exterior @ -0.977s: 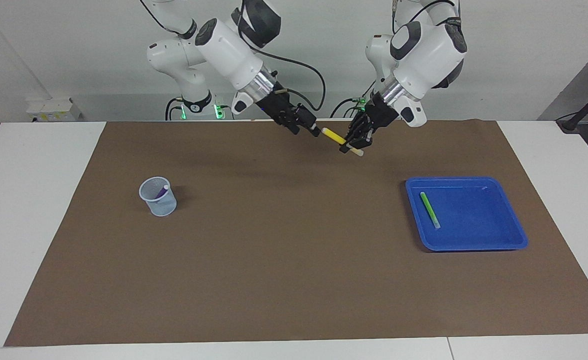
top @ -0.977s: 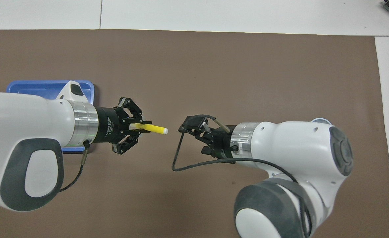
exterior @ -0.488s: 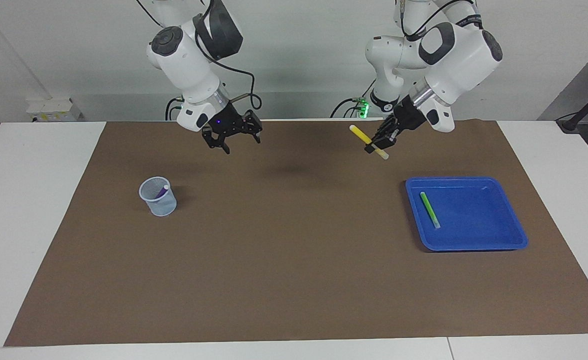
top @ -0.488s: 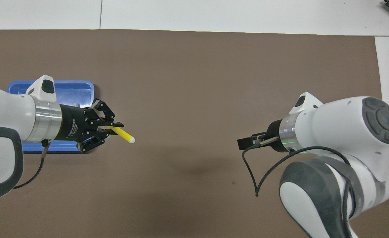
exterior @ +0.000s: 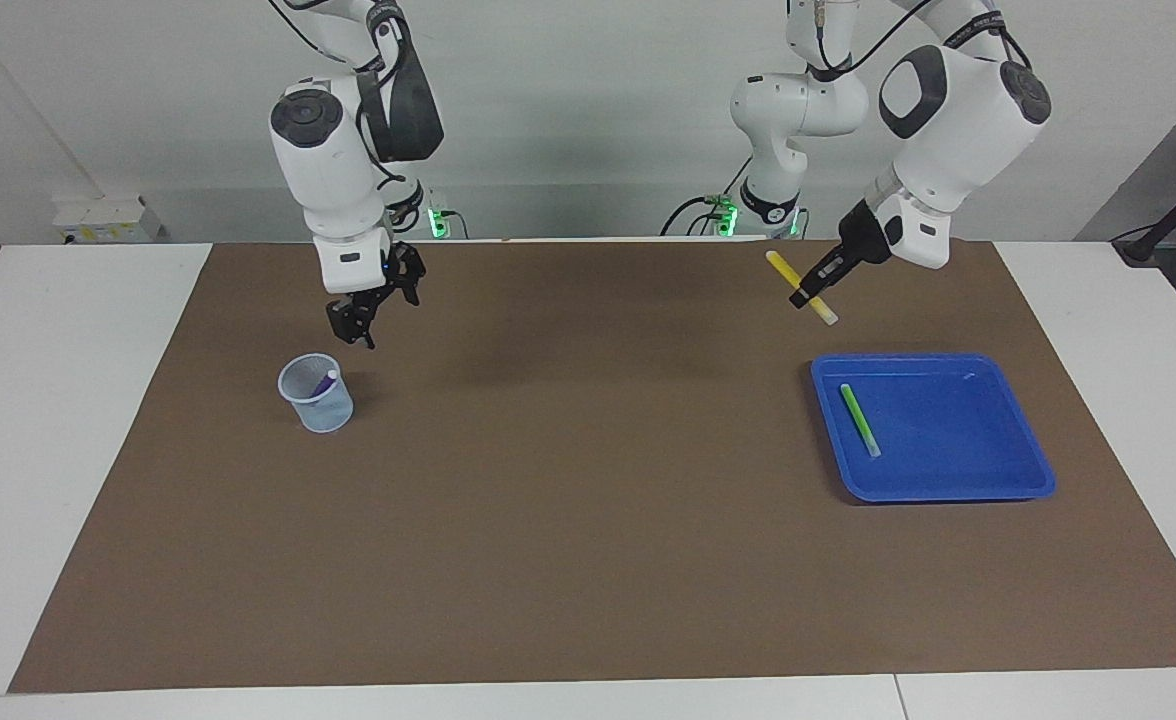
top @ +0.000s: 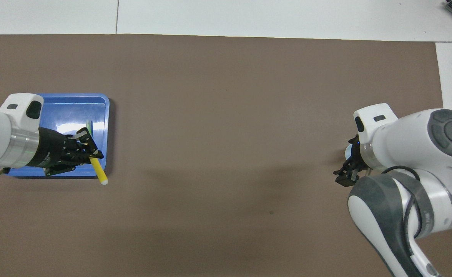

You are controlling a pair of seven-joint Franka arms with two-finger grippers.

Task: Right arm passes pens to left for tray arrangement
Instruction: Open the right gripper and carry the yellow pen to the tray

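My left gripper (exterior: 805,296) (top: 92,154) is shut on the yellow pen (exterior: 822,309) (top: 99,171) and holds it tilted in the air, over the corner of the blue tray (exterior: 948,432) (top: 72,111) nearest the robots and the table's middle. A green pen (exterior: 859,420) lies in the tray. At the right arm's end, my right gripper (exterior: 357,328) (top: 344,179) hangs open and holds nothing just above the mesh cup (exterior: 316,395). A purple pen (exterior: 325,382) stands in that cup. In the overhead view the right arm hides the cup.
A brown mat (exterior: 588,520) (top: 226,96) covers the table between cup and tray. White table surface (exterior: 58,420) borders the mat at both ends.
The two arms have swung apart from the middle of the table. The left one carried the yellow pen over to the tray. The right one, open, moved over the cup.
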